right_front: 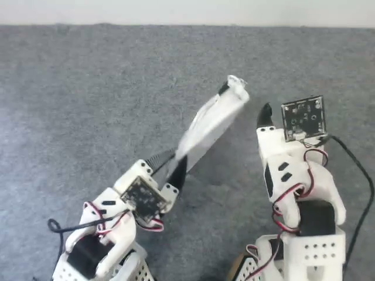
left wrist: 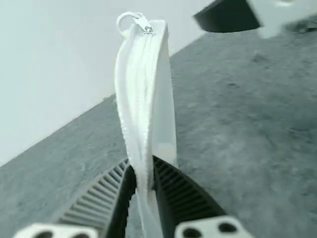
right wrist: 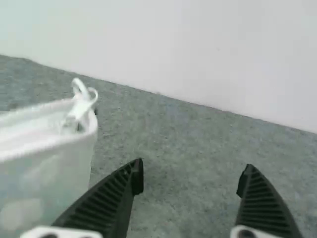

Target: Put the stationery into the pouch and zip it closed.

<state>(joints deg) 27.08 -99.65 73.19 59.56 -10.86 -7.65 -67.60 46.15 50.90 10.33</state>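
One white zip pouch (right_front: 208,126) here, with one ring pull (left wrist: 130,19) at its end. Two grippers, the left gripper (left wrist: 143,173) and the right gripper (right wrist: 193,176), and one grey table (right_front: 88,88).

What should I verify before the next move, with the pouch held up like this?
1. Hold on the pouch: ok. The left gripper is clamped on one end and the pouch is raised off the table.
2. Right gripper ready: ok. Its jaws are apart and hold nothing.
3. Zipper pull reachable: ok. It sits at the pouch end away from the left gripper, beside the right gripper.
4. Stationery inside: cannot tell. The contents cannot be made out through the pouch wall.
5. Zip closed: cannot tell. The teeth look joined in the left wrist view, but the clamped end is hidden.
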